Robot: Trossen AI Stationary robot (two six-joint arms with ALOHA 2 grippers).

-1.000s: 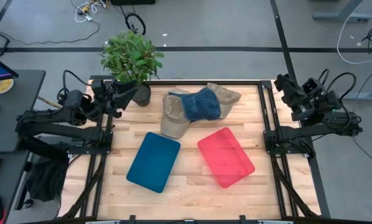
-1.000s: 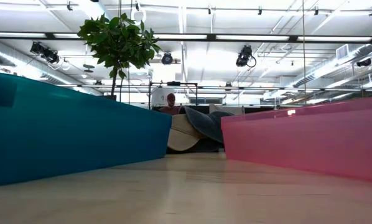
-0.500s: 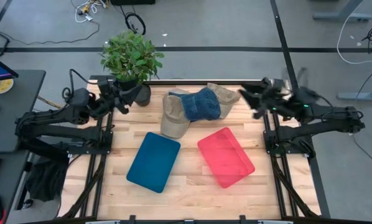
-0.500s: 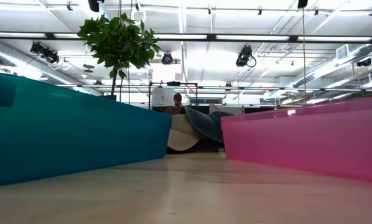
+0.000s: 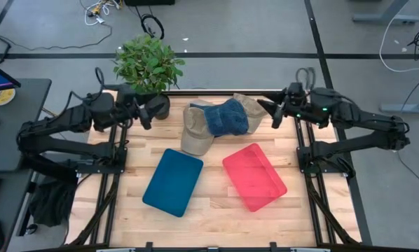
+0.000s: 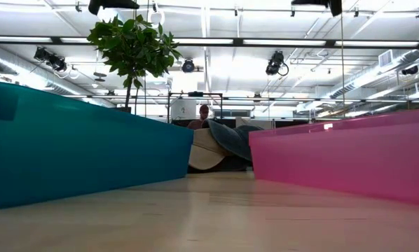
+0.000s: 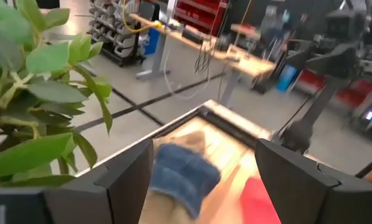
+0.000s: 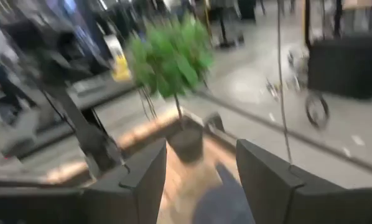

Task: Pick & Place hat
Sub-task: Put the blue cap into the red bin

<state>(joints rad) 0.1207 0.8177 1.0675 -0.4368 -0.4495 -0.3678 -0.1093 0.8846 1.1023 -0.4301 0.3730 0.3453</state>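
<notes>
A blue denim hat (image 5: 227,117) lies on top of tan hats (image 5: 195,134) piled at the far middle of the table; the pile also shows in the low view (image 6: 220,145). My left gripper (image 5: 145,112) hangs open above the table's far left, beside the plant pot, left of the pile. Its wrist view (image 7: 201,180) looks between the fingers at the blue hat (image 7: 183,177). My right gripper (image 5: 269,112) is open too, just right of the pile, pointing at it. In its wrist view (image 8: 201,180) the blue hat (image 8: 226,202) lies ahead.
A teal bin (image 5: 173,181) and a pink bin (image 5: 254,176) stand on the near half of the table. A potted plant (image 5: 148,66) stands at the far left corner, close to my left gripper. A person (image 6: 204,112) shows in the room beyond.
My right arm has swung in from the table's side toward the hat pile. My right gripper has come a long way toward the table's left, up to the pile's right side. My left gripper has moved only a little, still beside the plant pot. The hats have stayed put.
</notes>
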